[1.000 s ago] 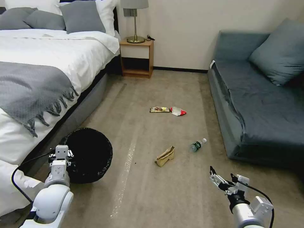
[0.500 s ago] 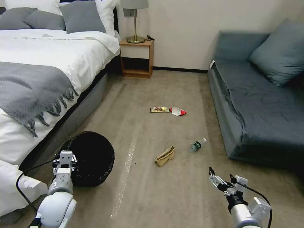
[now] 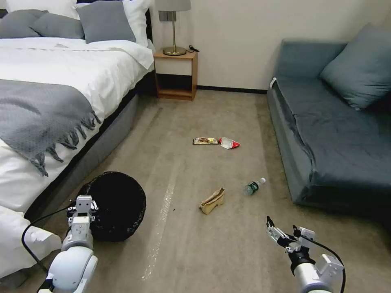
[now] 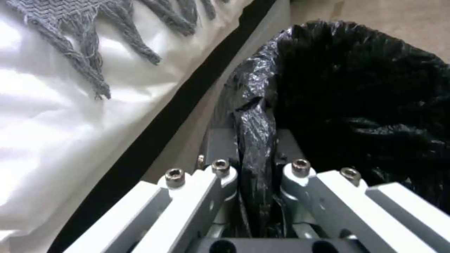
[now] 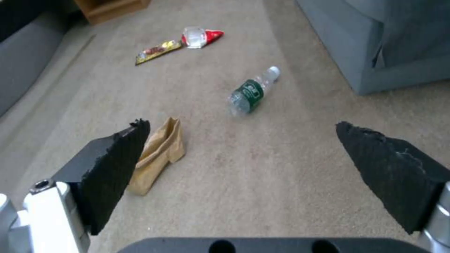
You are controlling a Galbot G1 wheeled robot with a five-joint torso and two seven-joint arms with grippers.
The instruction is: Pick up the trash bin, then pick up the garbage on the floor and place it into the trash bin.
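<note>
The trash bin (image 3: 118, 205), round with a black bag liner, is at the bed's foot on my left. My left gripper (image 3: 82, 204) is shut on its near rim; the left wrist view has the fingers (image 4: 220, 147) pinching the black liner of the trash bin (image 4: 356, 105). The garbage lies on the carpet: a tan paper bag (image 3: 212, 201), a clear bottle (image 3: 254, 186), a yellow-brown wrapper (image 3: 205, 141) and a red-and-white packet (image 3: 229, 143). My right gripper (image 3: 283, 236) hovers open, short of the paper bag (image 5: 159, 154) and the bottle (image 5: 251, 93).
A bed (image 3: 49, 101) with a grey fringed throw runs along the left. A blue-grey sofa (image 3: 326, 134) lines the right. A wooden nightstand (image 3: 176, 73) with a lamp stands at the far wall. Open carpet lies between them.
My left gripper and the bin in it have shifted slightly lower. The right gripper has eased a little lower. The garbage has not moved.
</note>
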